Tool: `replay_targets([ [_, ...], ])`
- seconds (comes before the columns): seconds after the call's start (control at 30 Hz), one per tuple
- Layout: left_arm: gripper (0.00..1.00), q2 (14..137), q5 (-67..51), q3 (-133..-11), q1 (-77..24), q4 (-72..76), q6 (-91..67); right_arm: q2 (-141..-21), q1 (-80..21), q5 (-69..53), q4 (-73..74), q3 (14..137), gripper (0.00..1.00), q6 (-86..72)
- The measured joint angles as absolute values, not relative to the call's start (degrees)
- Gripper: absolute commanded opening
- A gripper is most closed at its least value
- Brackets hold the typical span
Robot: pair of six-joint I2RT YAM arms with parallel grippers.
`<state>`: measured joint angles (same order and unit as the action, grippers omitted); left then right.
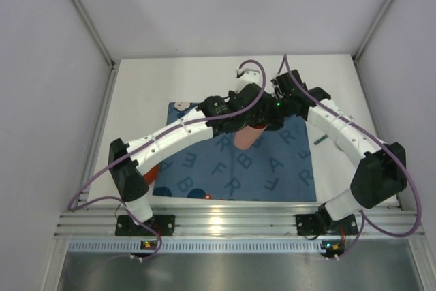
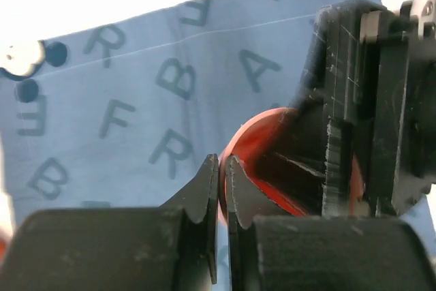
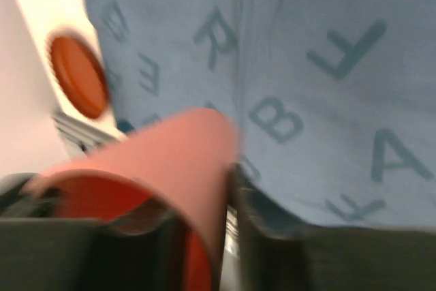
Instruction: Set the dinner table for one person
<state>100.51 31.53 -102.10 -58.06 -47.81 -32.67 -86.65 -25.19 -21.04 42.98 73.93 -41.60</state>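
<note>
A salmon-red cup (image 1: 246, 135) hangs tilted above the blue letter-printed mat (image 1: 272, 168), which lies on the white dinner table (image 1: 146, 86). Both grippers meet at its rim. In the left wrist view my left gripper (image 2: 221, 162) is pinched shut on the cup's rim (image 2: 252, 134), and the right gripper's black finger reaches inside the cup. In the blurred right wrist view my right gripper (image 3: 230, 172) has one finger inside and one outside the cup wall (image 3: 170, 161), closing on it.
A red round plate (image 3: 77, 76) lies on the white table left of the mat, partly under the left arm (image 1: 151, 172). A small dark utensil (image 1: 320, 140) lies off the mat's right edge. The ribbed aluminium rail (image 1: 231, 223) runs along the near edge.
</note>
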Motion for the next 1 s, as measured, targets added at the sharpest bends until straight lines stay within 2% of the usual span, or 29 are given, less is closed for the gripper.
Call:
replay_targets([
  [0.03,0.07,99.9,32.9,-101.3,-58.5,-47.5,-32.2,-86.5,-25.6,-20.8,43.3,74.0,0.00,-40.4],
  [0.07,0.32,99.6,33.7,-100.9,-58.6,-46.0,-31.9,-86.4,-26.5,-20.1,44.5,73.9,0.00,-39.3],
  [0.13,0.58,98.7,34.2,-100.5,-59.0,-45.5,-31.0,-86.7,-27.7,-19.5,44.9,73.9,0.00,-39.2],
  [0.17,0.78,97.9,34.8,-100.1,-59.4,-45.9,-30.7,-86.7,-27.6,-18.7,45.0,73.9,0.00,-39.0],
  [0.2,0.90,97.3,35.3,-100.0,-59.7,-46.3,-30.5,-86.7,-27.1,-17.4,45.2,73.9,0.00,-38.9],
  [0.23,0.96,96.7,36.0,-100.0,-60.0,-46.5,-30.4,-86.8,-26.8,-16.3,45.5,74.0,0.00,-38.6],
  [0.43,0.98,91.7,40.1,-97.2,-58.2,-47.5,-30.2,-90.3,-24.3,-7.2,51.5,82.4,0.00,-34.3],
  [0.77,0.98,68.6,34.9,-67.6,-35.6,-48.0,-32.8,-98.7,-11.1,6.4,54.6,92.4,0.00,-29.6],
  [1.0,0.96,66.2,31.6,-60.2,-30.4,-47.7,-31.8,-108.2,-10.8,14.2,54.7,96.1,0.00,-27.7],
])
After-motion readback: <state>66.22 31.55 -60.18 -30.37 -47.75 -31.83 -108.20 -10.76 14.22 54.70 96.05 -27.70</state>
